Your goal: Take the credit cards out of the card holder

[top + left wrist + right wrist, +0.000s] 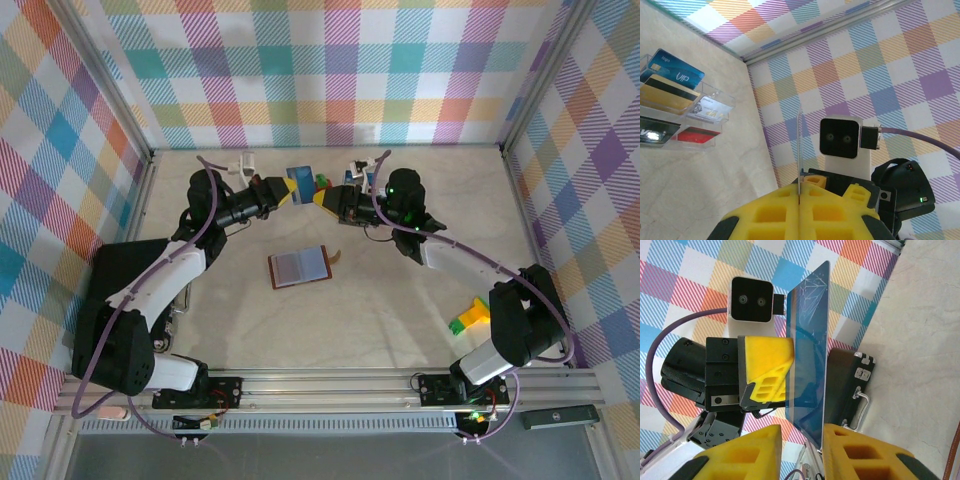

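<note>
Currently, a handover looks in hand: the left gripper (799,192) pinches the blue card (810,350) aloft, and the jaws of the right gripper (801,434) stand partly apart around it. The wallet (299,267) lies open mid-table, well apart. Next, probably: right closes squarely, left releases.

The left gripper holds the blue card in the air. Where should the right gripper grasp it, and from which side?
Take the blue card by its free end, opposite the left gripper, approaching end-on with one finger on each flat face. It is thin and held on edge, so only the faces offer a hold; the right gripper straddles that end.
</note>
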